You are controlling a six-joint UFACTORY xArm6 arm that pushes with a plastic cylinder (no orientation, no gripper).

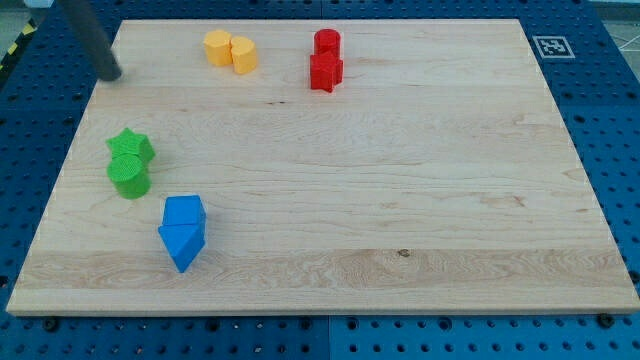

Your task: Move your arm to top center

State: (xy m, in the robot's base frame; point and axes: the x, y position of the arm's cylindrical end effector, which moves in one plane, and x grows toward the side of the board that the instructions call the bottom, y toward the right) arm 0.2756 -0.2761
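Observation:
My tip (111, 75) is at the view's top left, at the left edge of the wooden board (400, 180). It touches no block. The rod rises from it toward the view's top left corner. Two yellow blocks stand at the top, a pentagon-like one (217, 47) and a rounder one (244, 54) touching it, to the right of my tip. A red cylinder (327, 43) and a red star-like block (326, 72) stand at the top centre. A green star block (131, 147) and a green cylinder (130, 177) are below my tip.
A blue cube-like block (186, 214) and a blue triangular block (181, 244) sit at the lower left. A black-and-white marker tag (550, 46) is just off the board's top right corner. Blue perforated table (620, 150) surrounds the board.

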